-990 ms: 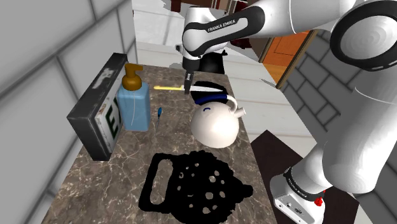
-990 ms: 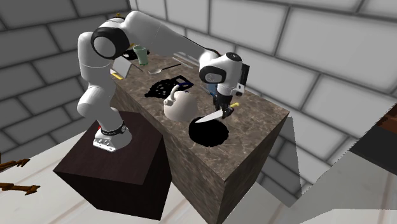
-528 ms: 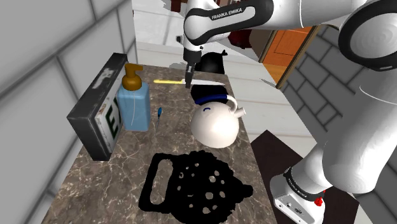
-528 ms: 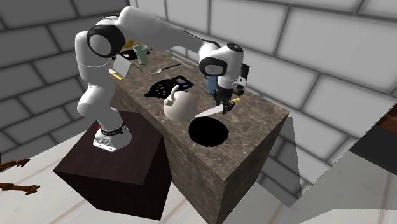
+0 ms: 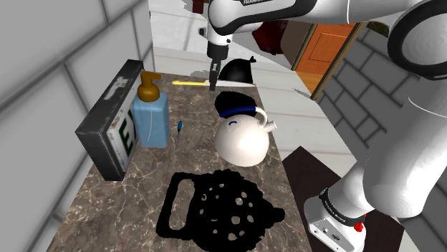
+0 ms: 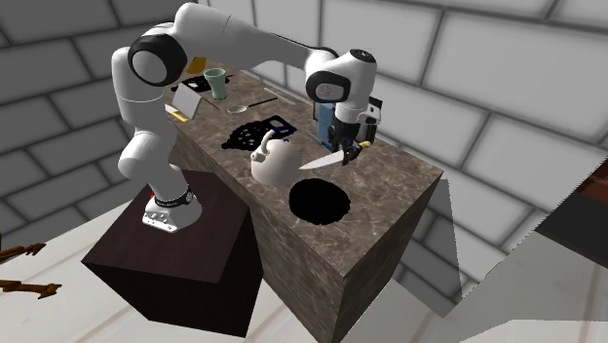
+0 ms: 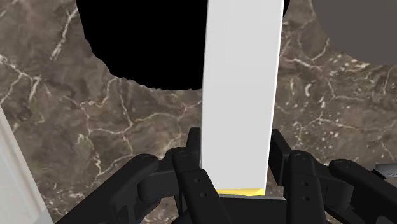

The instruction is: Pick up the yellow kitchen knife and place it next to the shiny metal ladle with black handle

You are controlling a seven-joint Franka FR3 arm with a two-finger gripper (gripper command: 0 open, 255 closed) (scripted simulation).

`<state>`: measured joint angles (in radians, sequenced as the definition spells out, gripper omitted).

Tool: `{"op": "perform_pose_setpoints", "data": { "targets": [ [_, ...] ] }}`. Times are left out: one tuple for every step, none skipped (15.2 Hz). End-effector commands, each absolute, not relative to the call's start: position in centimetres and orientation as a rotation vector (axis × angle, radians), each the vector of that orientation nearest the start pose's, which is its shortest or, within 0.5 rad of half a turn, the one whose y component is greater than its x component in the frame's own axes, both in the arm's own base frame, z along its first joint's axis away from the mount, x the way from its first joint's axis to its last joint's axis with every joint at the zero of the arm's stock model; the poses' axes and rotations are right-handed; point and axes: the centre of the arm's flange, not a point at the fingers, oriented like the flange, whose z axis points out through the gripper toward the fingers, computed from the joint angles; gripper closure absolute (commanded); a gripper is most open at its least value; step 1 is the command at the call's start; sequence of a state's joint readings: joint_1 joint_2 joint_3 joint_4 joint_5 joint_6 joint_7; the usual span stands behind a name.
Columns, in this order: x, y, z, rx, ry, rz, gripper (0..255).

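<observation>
My gripper point(image 5: 213, 77) is shut on the knife and holds it lifted above the far end of the marble counter point(image 5: 143, 186). The yellow handle point(image 5: 189, 82) sticks out toward the shoulder view's left. In the second exterior view the gripper point(image 6: 347, 148) carries the knife with its white blade point(image 6: 320, 162) slanting down over a black round dish point(image 6: 320, 202). In the wrist view the black fingers point(image 7: 191, 162) clasp the knife where the white blade point(image 7: 242, 83) meets the yellow handle point(image 7: 242, 189). A thin grey ladle-like utensil point(image 6: 255, 102) lies at the counter's other end by a green cup point(image 6: 215, 83).
A white kettle point(image 5: 243, 137) stands mid-counter with a black dish point(image 5: 236, 104) behind it. A blue soap dispenser point(image 5: 150, 118), a dark sign box point(image 5: 107, 122) and a small blue tool point(image 5: 179, 127) line the shoulder view's left. A black trivet point(image 5: 218, 207) lies near the stand.
The gripper has risen with the knife and moved toward the counter's far end in the shoulder view. The blade hangs higher above the black dish than before.
</observation>
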<state>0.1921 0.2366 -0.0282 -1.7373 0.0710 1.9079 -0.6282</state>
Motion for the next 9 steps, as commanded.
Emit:
{"op": "perform_pose_setpoints", "data": {
  "targets": [
    [59.9, 11.3, 43.9, -2.845, -1.148, 0.078, 255],
    [58.7, 11.9, 43.9, -2.845, -1.148, 0.078, 255],
    [57.5, 12.5, 43.9, -2.845, -1.148, 0.078, 255],
    [56.4, 13.2, 43.9, -2.845, -1.148, 0.078, 255],
    [55.2, 13.8, 43.9, -2.845, -1.148, 0.078, 255],
    [54.1, 14.4, 43.9, -2.845, -1.148, 0.078, 255],
    [52.9, 15.1, 43.9, -2.845, -1.148, 0.078, 255],
    [51.7, 15.7, 43.9, -2.845, -1.148, 0.078, 255],
    [50.6, 16.3, 43.9, -2.845, -1.148, 0.078, 255]
  ]
}}
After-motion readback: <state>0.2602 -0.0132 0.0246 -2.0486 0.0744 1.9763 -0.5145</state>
